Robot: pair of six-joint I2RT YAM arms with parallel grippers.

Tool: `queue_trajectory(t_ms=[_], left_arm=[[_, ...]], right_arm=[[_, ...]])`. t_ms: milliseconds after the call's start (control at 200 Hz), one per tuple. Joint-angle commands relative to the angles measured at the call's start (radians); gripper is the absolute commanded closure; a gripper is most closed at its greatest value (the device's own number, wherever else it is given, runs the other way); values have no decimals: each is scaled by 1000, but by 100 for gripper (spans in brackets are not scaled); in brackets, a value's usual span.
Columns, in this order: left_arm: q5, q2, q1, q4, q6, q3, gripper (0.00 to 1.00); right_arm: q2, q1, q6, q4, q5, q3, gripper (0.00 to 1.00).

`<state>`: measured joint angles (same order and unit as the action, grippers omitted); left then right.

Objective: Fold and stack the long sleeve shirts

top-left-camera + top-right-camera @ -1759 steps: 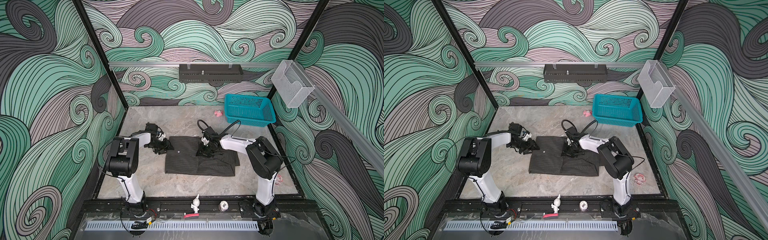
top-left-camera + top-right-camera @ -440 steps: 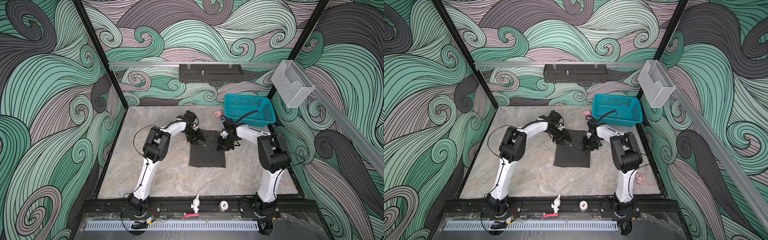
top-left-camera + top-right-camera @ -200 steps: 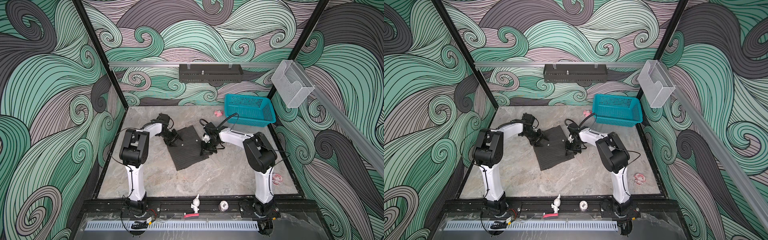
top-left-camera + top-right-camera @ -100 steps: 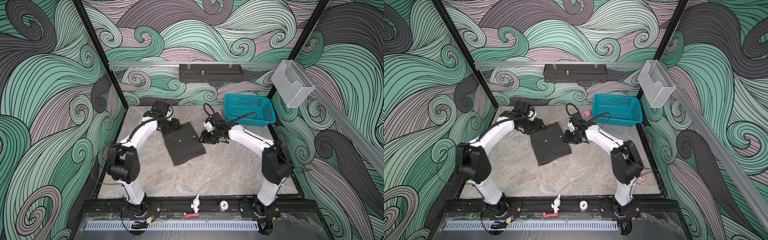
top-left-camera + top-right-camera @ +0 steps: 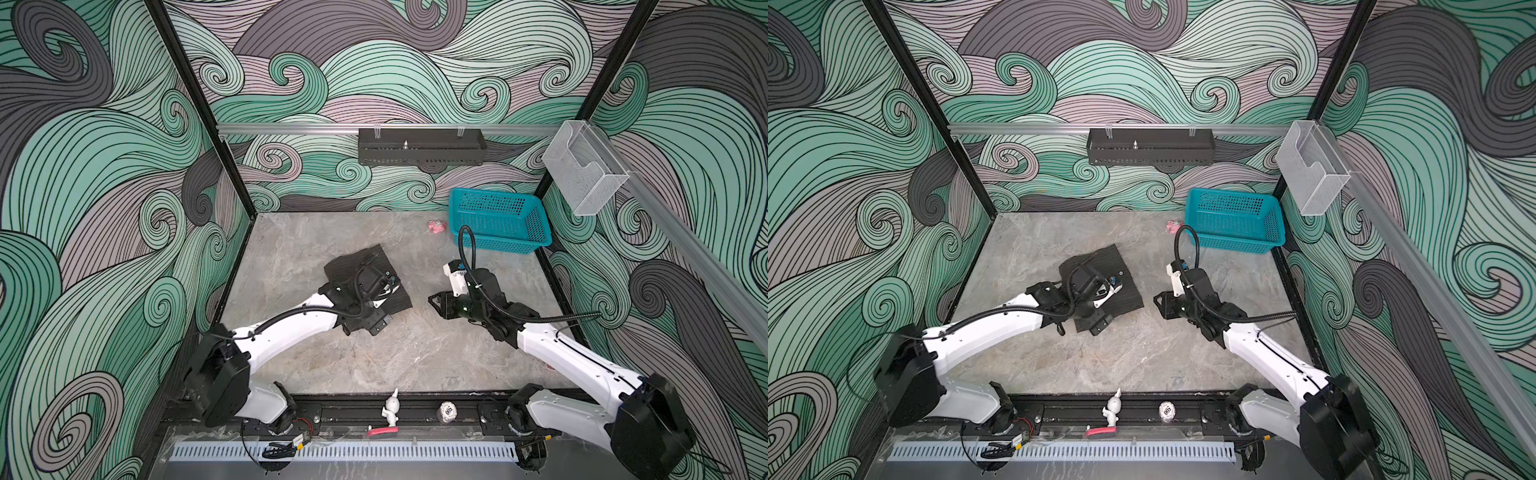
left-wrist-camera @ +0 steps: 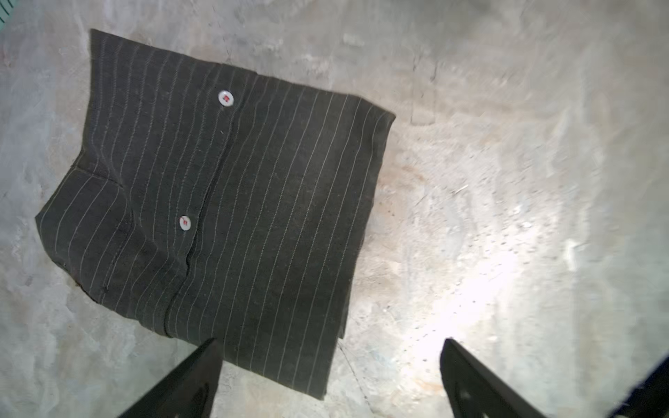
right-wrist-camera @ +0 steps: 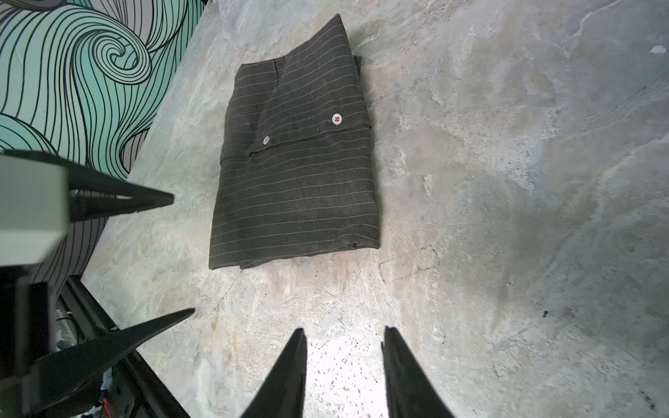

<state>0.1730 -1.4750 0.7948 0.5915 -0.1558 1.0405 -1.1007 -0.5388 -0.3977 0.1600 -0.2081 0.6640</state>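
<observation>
- Grey marbled table (image 5: 374,357) makes up the floor of my cell and shows in both top views (image 5: 1121,357).
- Teal basket (image 5: 498,245) of perforated plastic stands in the far right corner of the table (image 5: 1237,245), close to the walls.
- Dark pinstriped shirt (image 5: 353,262) lies flat on the table, a little left of the middle. It is folded into a compact rectangle, turned askew to the table's edges and well apart from the basket. My left wrist camera (image 6: 231,202) and my right one (image 7: 300,181) both see it whole. In both top views my left arm covers its near part (image 5: 1100,259).
- My left gripper (image 6: 330,343) hangs above the near edge of the shirt. Its fingers are spread wide and nothing is held between them.
- My right gripper (image 7: 344,331) hovers over bare table to the right of the shirt, pointing towards it (image 5: 436,301). Its fingers stand apart with a narrower gap. The table shows between them, and they grip nothing.
- A small pink thing (image 5: 436,226) sits on the table just left of the basket. It is too small for me to tell what it is.
- Two white buttons stitched with red thread sit along the shirt's front strip; one (image 6: 226,98) shows sharply in both wrist views (image 7: 336,118).
</observation>
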Motion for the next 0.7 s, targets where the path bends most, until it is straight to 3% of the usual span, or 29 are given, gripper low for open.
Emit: queue_trajectory(t_ms=[0, 270, 436, 581, 696], left_arm=[[127, -128, 25, 72, -19, 87, 1], [277, -313, 79, 24, 1, 114, 1], [437, -434, 76, -3, 8, 143, 1], [478, -517, 55, -38, -31, 167, 1], [419, -559, 10, -10, -52, 193, 2]], right_arm=[[76, 17, 16, -71, -5, -32, 68], [149, 81, 38, -25, -32, -59, 67], [149, 100, 44, -29, -61, -72, 67], [149, 115, 51, -32, -73, -78, 66], [149, 127, 57, -28, -74, -78, 65]])
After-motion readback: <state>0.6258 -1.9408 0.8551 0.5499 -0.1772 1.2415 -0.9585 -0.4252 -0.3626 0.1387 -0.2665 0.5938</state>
